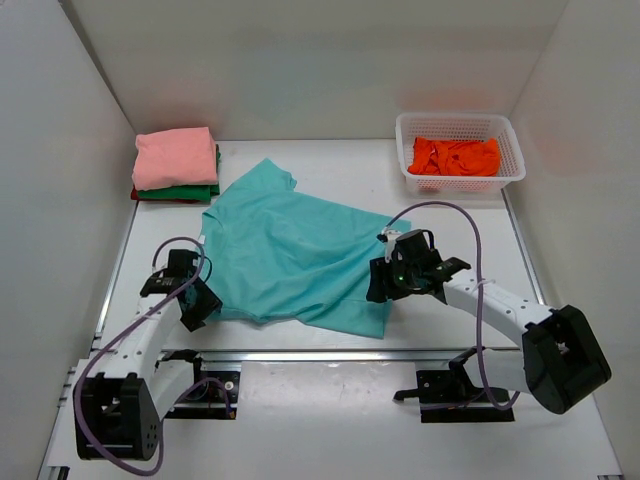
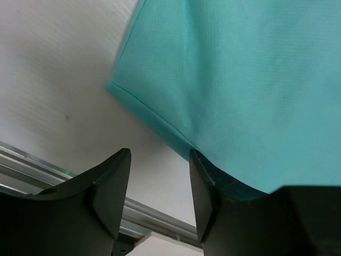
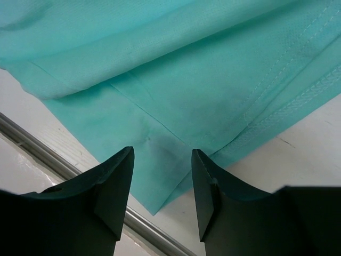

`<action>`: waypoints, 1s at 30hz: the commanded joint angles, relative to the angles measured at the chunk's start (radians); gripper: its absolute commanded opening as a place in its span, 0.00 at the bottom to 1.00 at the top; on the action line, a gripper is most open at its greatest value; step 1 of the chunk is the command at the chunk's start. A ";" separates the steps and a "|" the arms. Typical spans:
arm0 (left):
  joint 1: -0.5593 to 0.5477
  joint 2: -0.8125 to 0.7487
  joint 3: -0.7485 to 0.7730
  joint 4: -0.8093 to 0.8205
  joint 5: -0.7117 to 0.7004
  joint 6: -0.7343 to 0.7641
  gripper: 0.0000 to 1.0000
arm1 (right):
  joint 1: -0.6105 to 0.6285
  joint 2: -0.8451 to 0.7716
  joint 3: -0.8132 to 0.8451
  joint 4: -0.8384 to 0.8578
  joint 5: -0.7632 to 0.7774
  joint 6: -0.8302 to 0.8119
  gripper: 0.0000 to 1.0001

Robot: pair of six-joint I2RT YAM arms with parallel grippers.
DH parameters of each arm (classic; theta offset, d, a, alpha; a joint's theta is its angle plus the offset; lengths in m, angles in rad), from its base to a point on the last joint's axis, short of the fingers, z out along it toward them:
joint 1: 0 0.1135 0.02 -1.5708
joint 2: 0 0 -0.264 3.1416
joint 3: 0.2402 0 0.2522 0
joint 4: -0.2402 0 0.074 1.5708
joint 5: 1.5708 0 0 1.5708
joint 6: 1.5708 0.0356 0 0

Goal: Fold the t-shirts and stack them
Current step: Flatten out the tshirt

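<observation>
A teal t-shirt (image 1: 290,250) lies spread and rumpled over the middle of the table. My left gripper (image 1: 200,302) stands open at its near left edge. In the left wrist view the hem of the teal shirt (image 2: 240,80) runs right beside the right finger (image 2: 205,181), and only bare table shows between the jaws of that gripper (image 2: 160,162). My right gripper (image 1: 382,282) is open just over the shirt's near right corner (image 3: 160,149); nothing is pinched. Folded at the back left are a salmon-pink shirt (image 1: 175,157) on a green one (image 1: 185,192) and a red one (image 1: 152,199).
A white mesh basket (image 1: 460,119) at the back right holds a crumpled orange shirt (image 1: 455,157). A metal rail (image 1: 330,354) runs along the table's near edge, close under both grippers. White walls close in the left, right and back sides.
</observation>
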 commanded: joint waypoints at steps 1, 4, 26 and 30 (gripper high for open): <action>-0.017 0.060 -0.027 0.078 0.000 -0.035 0.60 | 0.005 0.017 -0.007 0.058 0.021 -0.015 0.45; -0.039 0.151 -0.008 0.135 -0.019 -0.018 0.45 | 0.008 0.050 -0.012 0.096 0.029 -0.024 0.45; 0.004 0.226 0.319 0.163 0.102 -0.015 0.00 | -0.071 -0.051 0.252 -0.187 0.057 -0.094 0.00; 0.040 0.354 0.609 0.137 0.100 0.028 0.00 | -0.162 -0.034 0.449 -0.203 0.023 -0.120 0.00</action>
